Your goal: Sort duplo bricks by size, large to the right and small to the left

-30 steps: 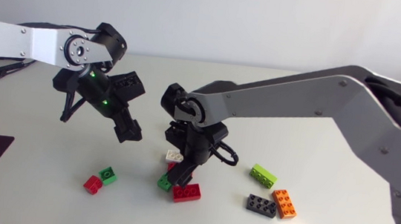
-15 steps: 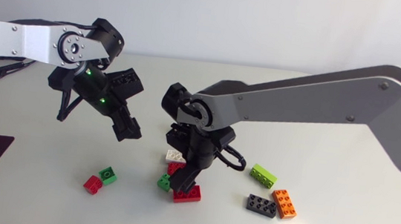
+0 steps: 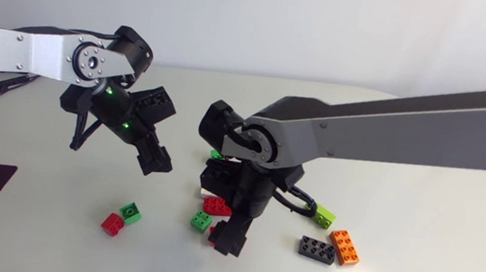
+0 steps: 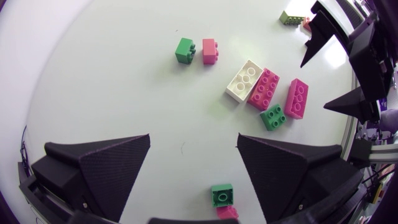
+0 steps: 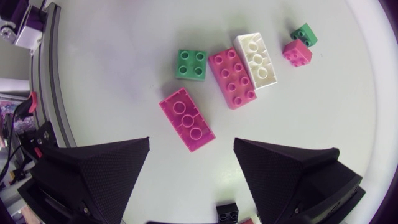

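my right gripper (image 5: 191,142), spread, hangs over a long brick (image 5: 186,119): likely light, stiff, slick plastic, best pinched across its flat long sides.

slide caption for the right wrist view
Open right gripper above a cluster of two red bricks, a white brick and a small green brick.

The head camera sits fixed above the bench (image 3: 417,200) and looks down from some way off on the left arm (image 3: 17,49) and the right arm (image 3: 406,131). Each wrist camera looks down past its own hand. The left hand (image 4: 194,135) hangs high and the right hand (image 5: 191,139) is nearer the bench. Both wrist views share the white brick (image 4: 244,81) (image 5: 258,59), seen from opposite sides.
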You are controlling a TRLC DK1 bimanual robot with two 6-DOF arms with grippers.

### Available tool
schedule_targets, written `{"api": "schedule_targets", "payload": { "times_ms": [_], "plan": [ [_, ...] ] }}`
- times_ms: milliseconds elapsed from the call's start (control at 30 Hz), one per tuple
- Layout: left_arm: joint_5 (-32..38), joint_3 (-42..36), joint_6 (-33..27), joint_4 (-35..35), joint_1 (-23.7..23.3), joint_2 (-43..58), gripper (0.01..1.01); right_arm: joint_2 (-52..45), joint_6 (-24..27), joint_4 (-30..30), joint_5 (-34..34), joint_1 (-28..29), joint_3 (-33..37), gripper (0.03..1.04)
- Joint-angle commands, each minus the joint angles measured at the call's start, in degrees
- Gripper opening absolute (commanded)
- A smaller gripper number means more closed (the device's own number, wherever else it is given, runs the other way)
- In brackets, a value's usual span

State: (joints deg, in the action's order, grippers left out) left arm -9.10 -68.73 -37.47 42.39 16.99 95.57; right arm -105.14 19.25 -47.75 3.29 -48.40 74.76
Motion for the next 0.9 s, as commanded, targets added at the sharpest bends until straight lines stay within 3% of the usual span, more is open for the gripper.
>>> {"api": "schedule_targets", "payload": {
  "times_ms": [0,367,867],
  "plan": [
    [-0.74,2.02,-0.14,-0.20,-0.29,-1.26,0.974,0.64,4.84,-1.47,0.75,0.59,-2.43,0.99],
    [-0.74,2.28,-0.23,-0.29,-2.32,-1.53,0.974,-1.56,16.70,-3.41,1.11,2.44,0.12,0.99],
    [-0.65,2.46,-0.14,1.47,-5.48,-5.66,0.974,-6.30,22.06,-2.35,4.01,1.03,2.58,0.99]
  ]
}}
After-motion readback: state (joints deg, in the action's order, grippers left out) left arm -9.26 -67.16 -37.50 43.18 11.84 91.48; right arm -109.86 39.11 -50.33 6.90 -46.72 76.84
